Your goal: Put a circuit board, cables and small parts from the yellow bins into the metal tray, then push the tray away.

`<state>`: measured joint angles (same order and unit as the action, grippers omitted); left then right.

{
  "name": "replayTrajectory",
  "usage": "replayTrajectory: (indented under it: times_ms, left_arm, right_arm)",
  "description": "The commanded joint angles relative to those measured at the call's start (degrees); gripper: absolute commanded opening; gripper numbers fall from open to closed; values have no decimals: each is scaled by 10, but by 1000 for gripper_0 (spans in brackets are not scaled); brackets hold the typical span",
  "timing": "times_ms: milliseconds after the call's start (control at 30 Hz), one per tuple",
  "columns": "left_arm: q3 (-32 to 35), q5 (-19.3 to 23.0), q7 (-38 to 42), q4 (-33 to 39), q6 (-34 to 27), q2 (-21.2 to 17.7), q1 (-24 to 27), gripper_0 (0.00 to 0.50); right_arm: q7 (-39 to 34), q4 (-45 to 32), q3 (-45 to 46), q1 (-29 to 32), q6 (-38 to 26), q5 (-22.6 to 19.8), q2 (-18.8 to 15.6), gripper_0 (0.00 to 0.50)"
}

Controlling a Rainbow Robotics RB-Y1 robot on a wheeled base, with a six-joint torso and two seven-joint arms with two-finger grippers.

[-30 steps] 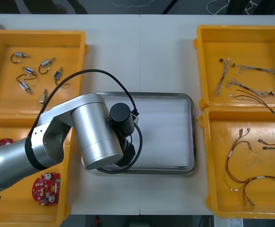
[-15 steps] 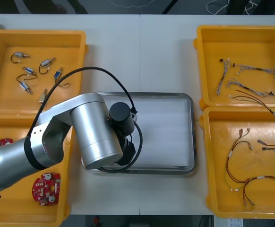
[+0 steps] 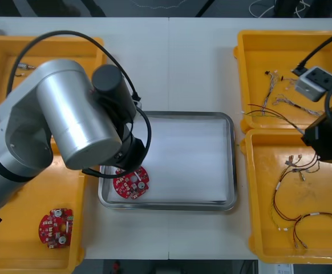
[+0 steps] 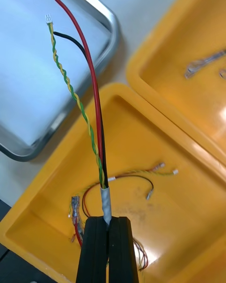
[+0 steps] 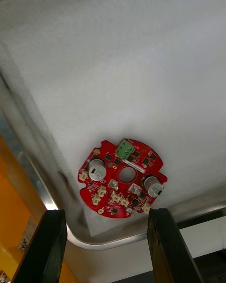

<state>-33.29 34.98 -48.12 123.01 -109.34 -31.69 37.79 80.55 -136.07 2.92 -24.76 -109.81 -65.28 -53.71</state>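
**Left wrist view: board lies in the tray, fingers spread above it**

The left wrist view shows the left end effector (image 5: 106, 212) with its two black fingers (image 5: 52, 236) spread wide and nothing between them. Just beyond them a round red circuit board (image 5: 123, 177) lies flat on the white inside of the metal tray (image 5: 33, 137). It sits close to a rounded corner of the rim, apart from both fingers.

The front view hides those fingers under the bulky left arm (image 3: 69, 120), yet it places the board in the tray's near left corner. It also shows a second red board (image 3: 56, 227) lying in the near left yellow bin (image 3: 17, 228).

The right wrist view shows the right end effector (image 4: 107, 219) pinching the taped middle of a cable bundle (image 4: 96, 122). Red, black and twisted yellow-green strands rise from the fingers, and their free ends are seen against the tray's corner. Below lies the near right bin (image 4: 56, 170) with loose cables (image 4: 136, 177) on its floor. From the front, the right arm (image 3: 326, 137) hangs over that bin's far edge, and its fingers cannot be made out there.
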Motion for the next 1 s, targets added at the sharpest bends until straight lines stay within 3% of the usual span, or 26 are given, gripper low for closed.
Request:
replayTrajectory:
  times_ms: [33, 233, 367, 733, 1000]
  left_arm:
    - [81, 41, 41, 39, -7, -32, 19, 500]
    - [162, 81, 36, 40, -7, -74, 19, 500]
    - [187, 84, 31, 23, -7, -98, 19, 500]
    - [287, 68, 2, -84, -7, -143, 19, 500]
    - [347, 40, -16, -154, -7, -160, 19, 500]
  right_arm:
    - [12, -24, -106, -103, -2, 11, -18, 0]
    - [20, -14, -187, -171, -2, 46, 32, 0]
    - [29, -6, -235, -194, -2, 85, 70, 0]
    - [198, 43, -345, -208, 43, 136, 117, 0]
    - [233, 72, -417, -207, 86, 191, 149, 0]
